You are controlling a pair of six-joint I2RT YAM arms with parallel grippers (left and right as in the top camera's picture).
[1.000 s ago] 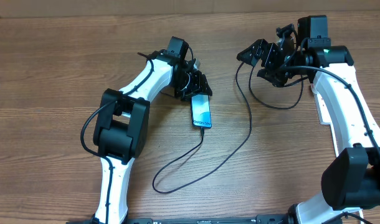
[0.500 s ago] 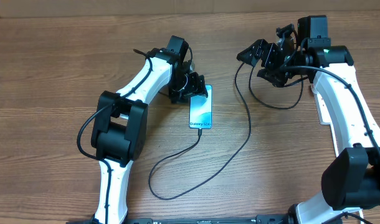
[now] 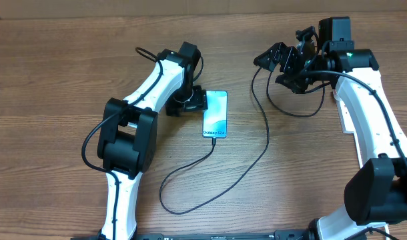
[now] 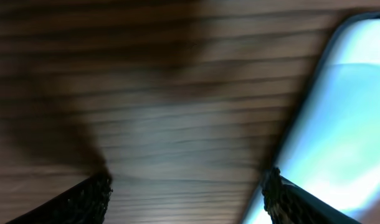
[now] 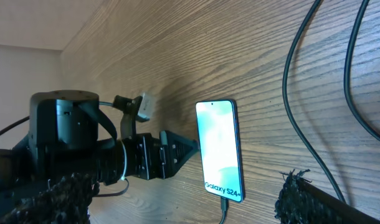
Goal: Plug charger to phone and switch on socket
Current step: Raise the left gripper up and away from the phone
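Your left tool has released the phone and sits wide open beside it, with the charger plugged in. Your right tool is also wide. The socket, unseen here, comes next.

Glossy phone on matt wood-grain table

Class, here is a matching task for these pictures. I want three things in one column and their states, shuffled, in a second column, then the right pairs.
Things:
1. phone
2. charger
3. left gripper

States:
A. black, lying in a long loop
B. open and empty, beside the phone
C. lying flat, screen glowing

Pairs: 1-C, 2-A, 3-B
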